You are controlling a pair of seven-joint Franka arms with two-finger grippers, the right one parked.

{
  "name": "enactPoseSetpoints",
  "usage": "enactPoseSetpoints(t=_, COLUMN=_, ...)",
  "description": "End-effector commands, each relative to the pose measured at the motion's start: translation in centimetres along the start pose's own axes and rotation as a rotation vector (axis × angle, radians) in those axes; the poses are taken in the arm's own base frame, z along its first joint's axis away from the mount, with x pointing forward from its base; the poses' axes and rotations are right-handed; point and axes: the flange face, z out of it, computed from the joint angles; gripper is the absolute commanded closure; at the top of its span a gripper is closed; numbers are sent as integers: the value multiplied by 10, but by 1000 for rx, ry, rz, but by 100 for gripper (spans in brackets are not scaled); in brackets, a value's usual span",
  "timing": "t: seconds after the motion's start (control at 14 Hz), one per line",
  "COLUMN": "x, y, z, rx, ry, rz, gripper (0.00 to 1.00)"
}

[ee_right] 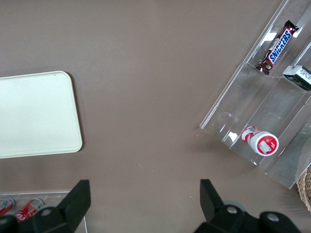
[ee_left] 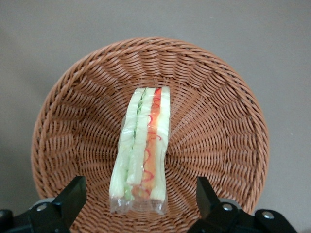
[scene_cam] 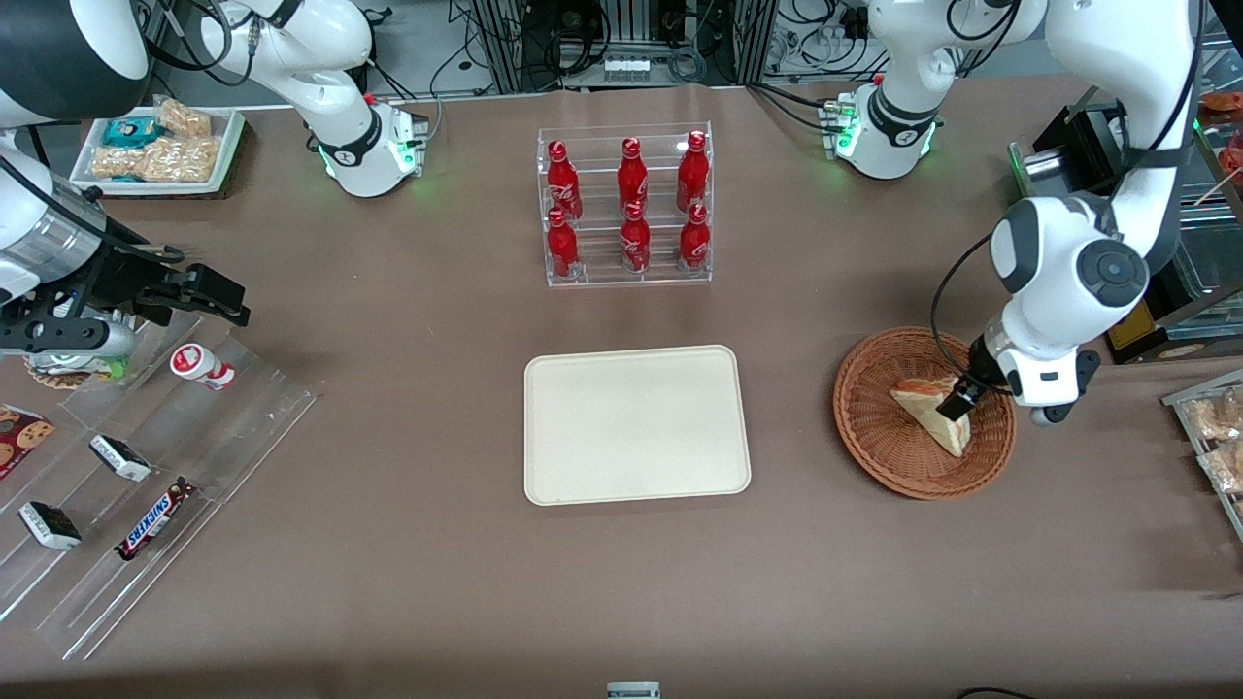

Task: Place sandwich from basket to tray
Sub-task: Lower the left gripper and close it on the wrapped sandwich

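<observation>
Sandwich (ee_left: 142, 150) lay wrapped in clear film in the wicker basket (ee_left: 218, 121), cut edge w/ red, orange & green layers facing up. Left gripper (ee_left: 141, 201) hung low over the basket, fingers (ee_left: 73, 196) spread wide apart, one each side of the sandwich's near end, not touching it. Cream tray (scene_cam: 636, 424) sat bare mid-table, well apart from basket, nearer the front cam than the cola bottle rack (scene_cam: 626, 206).

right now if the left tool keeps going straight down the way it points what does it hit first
Most likely the wrapped triangular sandwich lying in the round reddish-brown wicker basket. The left tool is open, fingers either side of the wedge, directly over it; the remaining gap is unclear.
</observation>
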Motion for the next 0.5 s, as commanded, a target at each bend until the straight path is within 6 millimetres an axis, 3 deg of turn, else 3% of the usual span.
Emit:
enactPoseSetpoints(t=0.0, x=1, y=3, z=24, rx=13, ry=-2, rz=-44, gripper=0)
enactPoseSetpoints(t=0.07, x=1, y=3, z=32, rx=18, ry=-5, rz=-43, gripper=1)
enactPoseSetpoints(t=0.14, x=0, y=3, z=36, rx=24, ry=-9, rz=-39, gripper=22)
enactPoseSetpoints(t=0.29, x=-1, y=2, z=35, rx=30, ry=-13, rz=-36, gripper=76)
enactPoseSetpoints(t=0.36, x=-1, y=2, z=33, rx=28, ry=-12, rz=-36, gripper=89)
enactPoseSetpoints(t=0.43, x=-2, y=5, z=28, rx=28, ry=-13, rz=-34, gripper=93)
